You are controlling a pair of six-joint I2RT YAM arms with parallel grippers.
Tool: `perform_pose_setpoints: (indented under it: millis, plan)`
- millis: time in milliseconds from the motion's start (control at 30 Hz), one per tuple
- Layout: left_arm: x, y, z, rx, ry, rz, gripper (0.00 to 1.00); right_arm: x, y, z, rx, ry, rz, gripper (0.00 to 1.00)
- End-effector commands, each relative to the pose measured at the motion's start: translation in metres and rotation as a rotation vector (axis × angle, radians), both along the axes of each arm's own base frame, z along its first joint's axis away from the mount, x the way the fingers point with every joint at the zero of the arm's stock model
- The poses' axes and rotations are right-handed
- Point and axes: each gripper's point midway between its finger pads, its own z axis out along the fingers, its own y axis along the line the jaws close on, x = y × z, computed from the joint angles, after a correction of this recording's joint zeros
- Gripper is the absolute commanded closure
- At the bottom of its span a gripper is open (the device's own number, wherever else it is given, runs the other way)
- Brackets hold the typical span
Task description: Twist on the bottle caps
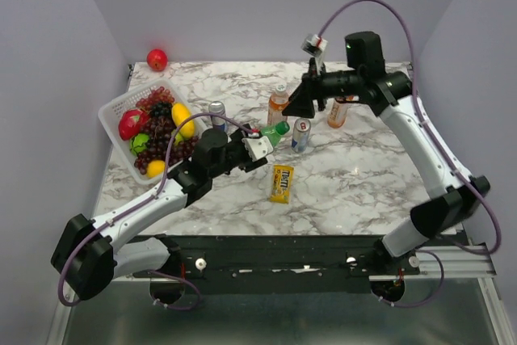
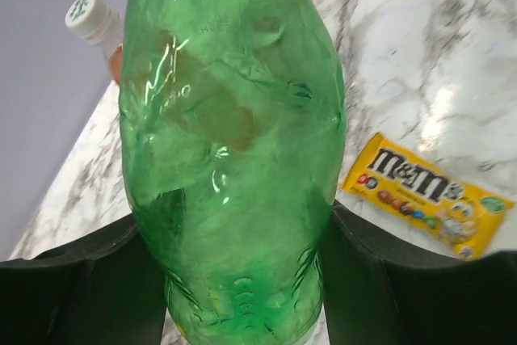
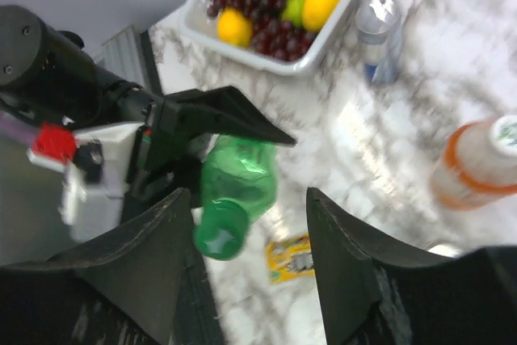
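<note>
Mid-bench, the left gripper point(image 2: 234, 224) fingers point(image 2: 81, 280) are pinching the green bottle point(image 2: 234, 119), held tilted. It's see-through ribbed plastic w/ a dark green cap point(image 3: 220, 236) on the neck; can't tell if it's screwed tight. The bottle base is cut off in the left wrist cam. The right gripper point(image 3: 248, 195) hangs just over the cap, fingers spread, gripping nothing.

Toward the far edge there's an orange bottle point(image 1: 278, 104) w/ a white cap point(image 2: 87, 15), and a second orange bottle point(image 1: 338, 112) partly hidden behind the right arm point(image 1: 420, 135). A silver can point(image 1: 300, 133) is just beside the green one. A yellow M&M's pack point(image 1: 281, 183) lies flat nearer the front edge, and a white fruit basket point(image 1: 113, 111) sits by the left edge.
</note>
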Motion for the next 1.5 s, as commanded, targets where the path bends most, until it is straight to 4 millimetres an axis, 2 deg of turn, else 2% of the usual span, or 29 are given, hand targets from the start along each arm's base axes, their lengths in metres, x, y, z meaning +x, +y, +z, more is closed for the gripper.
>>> perform_pose_setpoints:
  millis: [0, 67, 100, 200, 267, 433, 533, 900, 1167, 1300, 1333, 1400, 1433, 1467]
  plan:
    - [-0.036, -0.024, 0.037, -0.203, 0.111, -0.181, 1.00, -0.025, -0.008, 0.051, 0.193, -0.388, 0.116, 0.28]
    - [-0.039, -0.031, 0.046, -0.256, 0.173, -0.196, 1.00, -0.026, -0.005, 0.058, 0.241, -0.395, 0.117, 0.26]
    - [-0.040, -0.035, 0.058, -0.280, 0.171, -0.214, 1.00, -0.027, -0.001, 0.055, 0.253, -0.365, 0.148, 0.27]
    - [-0.041, -0.043, 0.074, -0.315, 0.193, -0.241, 1.00, -0.028, 0.003, 0.061, 0.283, -0.336, 0.166, 0.29]
    - [-0.040, -0.046, 0.078, -0.319, 0.197, -0.252, 1.00, -0.028, 0.006, 0.068, 0.325, -0.339, 0.171, 0.30]
    - [-0.037, -0.051, 0.098, -0.357, 0.208, -0.260, 1.00, -0.035, 0.008, 0.068, 0.348, -0.319, 0.214, 0.31]
    - [-0.036, -0.053, 0.106, -0.375, 0.209, -0.269, 1.00, -0.037, 0.007, 0.069, 0.357, -0.310, 0.211, 0.35]
    - [-0.026, -0.048, 0.105, -0.413, 0.236, -0.222, 1.00, -0.038, 0.005, 0.070, 0.365, -0.267, 0.181, 0.36]
    - [-0.023, -0.047, 0.101, -0.421, 0.237, -0.204, 1.00, -0.030, 0.006, 0.069, 0.379, -0.242, 0.151, 0.54]
    - [-0.017, -0.047, 0.099, -0.435, 0.234, -0.164, 1.00, -0.018, 0.005, 0.069, 0.380, -0.247, 0.080, 0.66]
    - [-0.017, -0.051, 0.096, -0.419, 0.212, -0.151, 1.00, -0.017, 0.005, 0.070, 0.380, -0.253, 0.068, 0.71]
    - [-0.008, -0.050, 0.096, -0.417, 0.154, -0.081, 1.00, -0.013, 0.003, 0.069, 0.374, -0.276, 0.030, 0.75]
    - [-0.004, -0.051, 0.089, -0.397, 0.132, -0.051, 1.00, -0.011, 0.003, 0.068, 0.370, -0.282, 0.020, 0.78]
    - [-0.007, -0.057, 0.087, -0.380, 0.101, -0.047, 1.00, -0.011, 0.003, 0.064, 0.362, -0.295, 0.013, 0.79]
